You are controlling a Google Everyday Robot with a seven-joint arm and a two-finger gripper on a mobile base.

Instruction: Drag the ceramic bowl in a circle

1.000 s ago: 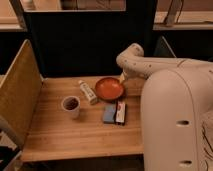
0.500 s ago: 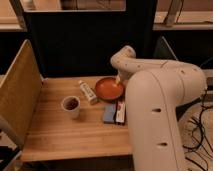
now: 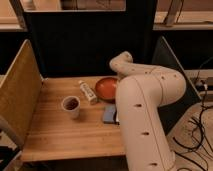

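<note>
The orange-red ceramic bowl [image 3: 105, 87] sits on the wooden table [image 3: 55, 130] at the back, right of centre. Its right edge is covered by my white arm [image 3: 145, 105]. The arm rises from the lower right, bends at the wrist [image 3: 122, 62] and comes down at the bowl's right rim. The gripper is at that rim, hidden behind the arm.
A small white cup [image 3: 71, 105] with dark contents stands left of centre. A white bottle [image 3: 88, 92] lies just left of the bowl. A blue packet [image 3: 109, 114] lies in front of the bowl, against the arm. Upright panels stand at the left [image 3: 20, 85] and right [image 3: 167, 55].
My arm has swung left and down, now covering the table's right part and the bowl's right edge. The bowl has not moved.
</note>
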